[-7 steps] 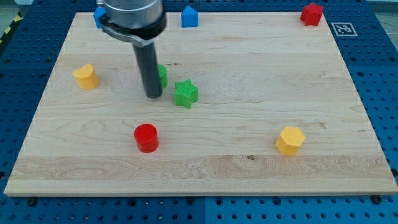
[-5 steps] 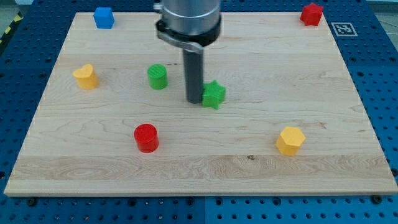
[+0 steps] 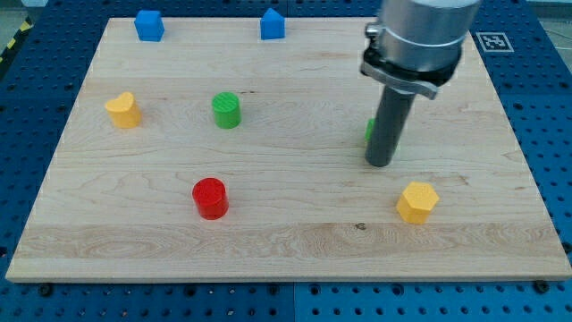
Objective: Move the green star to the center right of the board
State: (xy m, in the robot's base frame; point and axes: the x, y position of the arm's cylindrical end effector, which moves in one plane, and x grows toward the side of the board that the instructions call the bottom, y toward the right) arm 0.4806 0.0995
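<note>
My tip point(image 3: 379, 164) rests on the board right of centre. The green star point(image 3: 369, 131) is almost wholly hidden behind the rod; only a thin green sliver shows at the rod's left edge, just above the tip. The star seems to touch the rod on its far side. A yellow hexagonal block point(image 3: 416, 201) lies just below and to the right of the tip.
A green cylinder point(image 3: 226, 110) and a yellow block point(image 3: 123, 109) lie on the left half, a red cylinder point(image 3: 211, 198) at lower left. Two blue blocks point(image 3: 148, 24) point(image 3: 272, 23) sit along the top edge. The arm's body covers the top right corner.
The rod has swept from left of centre to right of centre, pushing the green star along. The star now sits hidden behind the rod. The red block at top right is now covered.
</note>
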